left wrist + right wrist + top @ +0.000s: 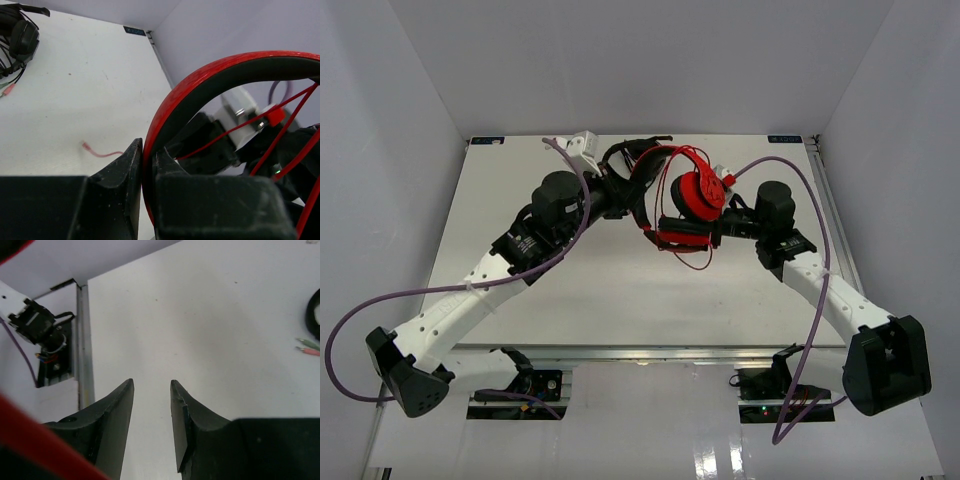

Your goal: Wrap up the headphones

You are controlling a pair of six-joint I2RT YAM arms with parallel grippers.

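Note:
The red headphones (pixel 700 195) hang above the middle of the table, earcup facing the camera, with the thin red cable (pixel 692 262) looped around and below them. My left gripper (pixel 638 200) is shut on the red-black headband (pixel 200 82); the band runs between its jaws. The cable's loose end (pixel 100 151) hangs in the air beyond those jaws. My right gripper (pixel 665 228) sits just under the earcup. In the right wrist view it (pixel 152 385) stands open with only bare table between its fingers. A blurred red part of the headphones (pixel 30 430) crosses the lower left corner.
Black headphones (pixel 20 35) with green and pink plugs (pixel 307 347) lie at the back of the table, behind my left gripper. The table's metal edge rail (pixel 82 340) runs past the right gripper. White walls enclose the table on three sides.

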